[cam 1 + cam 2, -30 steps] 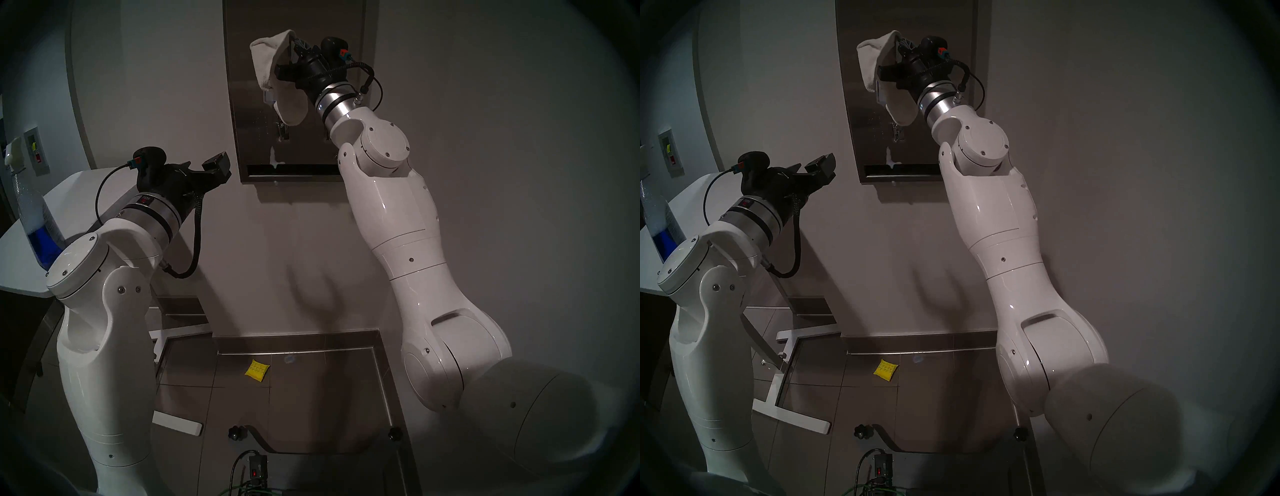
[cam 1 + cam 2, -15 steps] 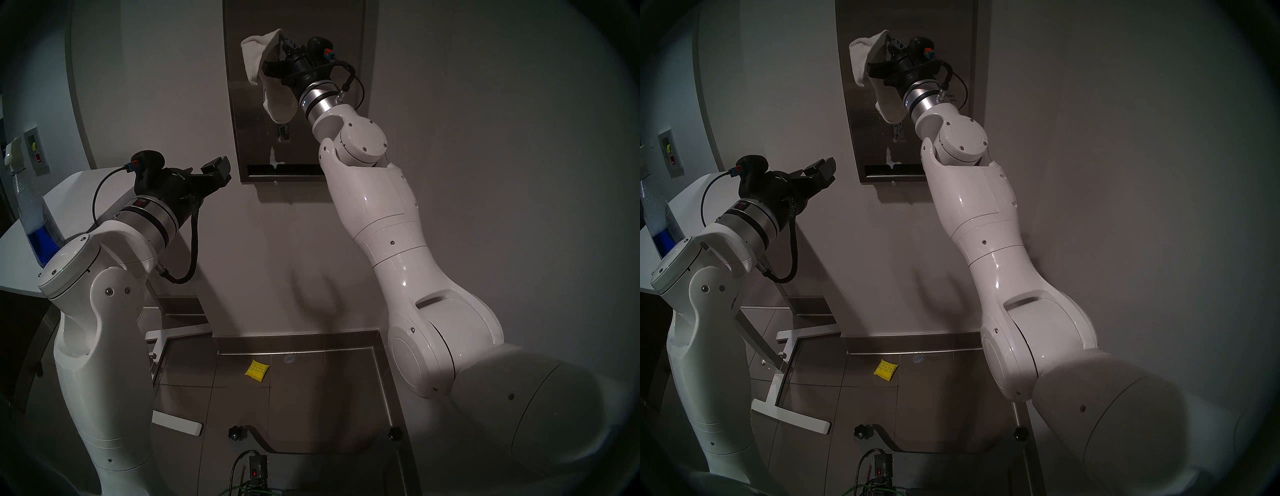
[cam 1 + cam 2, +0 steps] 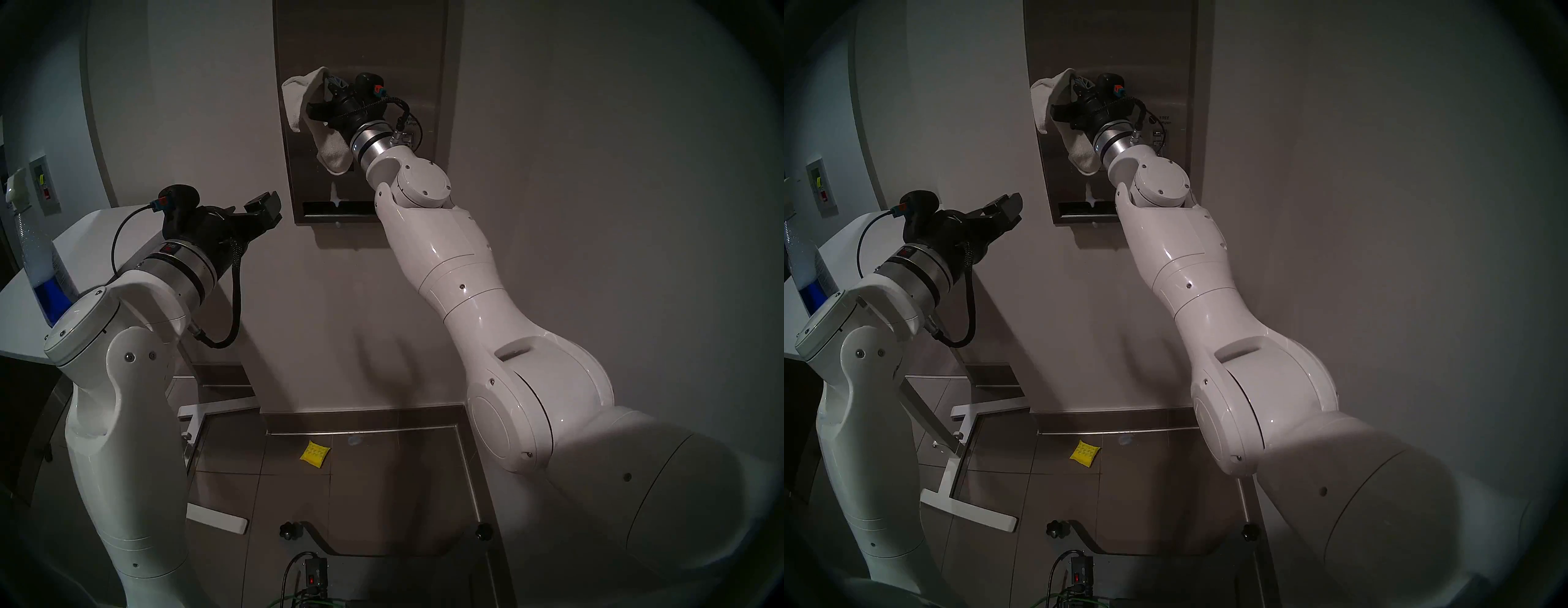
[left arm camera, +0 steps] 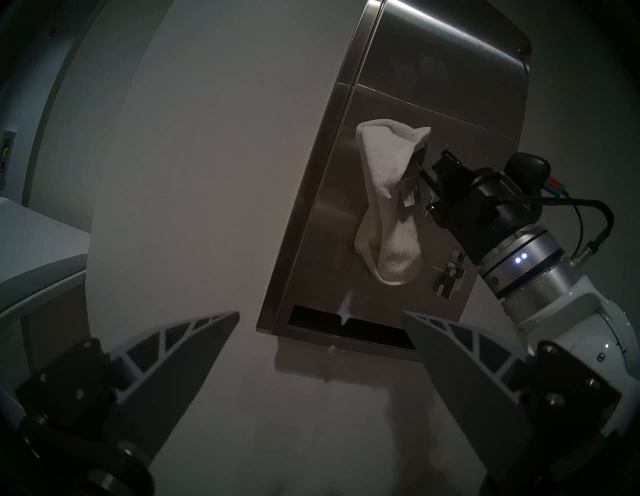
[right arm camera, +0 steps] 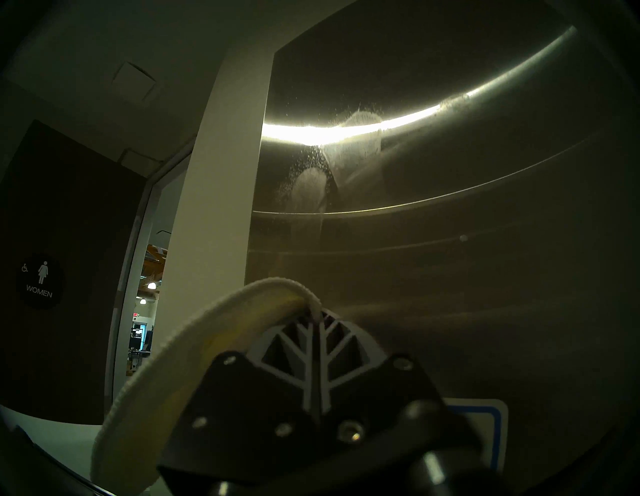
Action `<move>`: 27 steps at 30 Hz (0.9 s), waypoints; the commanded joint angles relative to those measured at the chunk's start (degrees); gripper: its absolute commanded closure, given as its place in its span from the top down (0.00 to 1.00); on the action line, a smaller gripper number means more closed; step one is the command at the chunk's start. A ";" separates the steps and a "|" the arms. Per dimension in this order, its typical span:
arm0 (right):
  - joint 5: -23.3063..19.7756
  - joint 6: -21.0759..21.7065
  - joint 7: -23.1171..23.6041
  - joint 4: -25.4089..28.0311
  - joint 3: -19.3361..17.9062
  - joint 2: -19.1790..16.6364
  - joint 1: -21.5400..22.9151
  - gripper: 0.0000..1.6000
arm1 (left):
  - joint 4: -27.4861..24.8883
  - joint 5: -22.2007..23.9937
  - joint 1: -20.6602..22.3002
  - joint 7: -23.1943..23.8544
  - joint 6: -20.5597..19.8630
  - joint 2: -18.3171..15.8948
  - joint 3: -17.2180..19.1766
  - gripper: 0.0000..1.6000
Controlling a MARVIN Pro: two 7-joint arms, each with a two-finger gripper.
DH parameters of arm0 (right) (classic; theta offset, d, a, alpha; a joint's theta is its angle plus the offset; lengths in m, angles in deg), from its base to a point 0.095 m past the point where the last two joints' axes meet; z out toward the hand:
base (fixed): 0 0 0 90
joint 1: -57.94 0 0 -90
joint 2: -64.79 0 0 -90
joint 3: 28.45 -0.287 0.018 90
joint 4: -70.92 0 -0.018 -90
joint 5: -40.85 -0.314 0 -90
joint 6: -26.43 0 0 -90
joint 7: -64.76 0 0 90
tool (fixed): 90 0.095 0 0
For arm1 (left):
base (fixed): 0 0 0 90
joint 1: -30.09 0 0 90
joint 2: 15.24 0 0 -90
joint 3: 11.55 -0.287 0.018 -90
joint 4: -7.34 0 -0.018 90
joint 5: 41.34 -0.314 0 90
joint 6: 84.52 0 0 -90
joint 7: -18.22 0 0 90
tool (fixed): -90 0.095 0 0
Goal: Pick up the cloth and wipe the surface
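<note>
The right gripper [image 4: 424,173], jaws closed on one edge of the white cloth [image 4: 384,204], holds it against the steel dispenser front [image 4: 450,104]. The left gripper [image 4: 320,317] hangs apart, jaws open and empty. Pinched only at the edge, the loose cloth may snag the small lever [image 4: 450,277] or miss the foam drip [image 4: 346,306] below.

Left gripper [image 4: 320,313] stood with its jaws wide apart and nothing between them, aimed at the wall. Ahead and to the upper right, the steel dispenser front [image 4: 433,104] carried the cloth [image 4: 388,204], pinched at one edge by the right gripper [image 4: 424,180]. White residue [image 4: 346,306] ran into the dark slot [image 4: 349,327] just beyond the fingertips.
</note>
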 commanded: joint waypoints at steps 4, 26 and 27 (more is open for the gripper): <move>-0.05 0.17 -2.82 -4.25 -4.21 -0.01 8.18 0.00 | -1.70 0.17 1.42 0.22 0.43 -0.11 0.03 1.00; 4.88 -6.58 -7.88 -16.97 -3.99 1.44 7.23 0.00 | -1.73 0.23 1.60 0.17 0.23 -0.07 0.07 1.00; 5.54 -7.38 -7.20 -16.85 -3.88 1.16 6.56 0.00 | -1.73 0.23 1.60 0.18 0.23 -0.07 0.07 1.00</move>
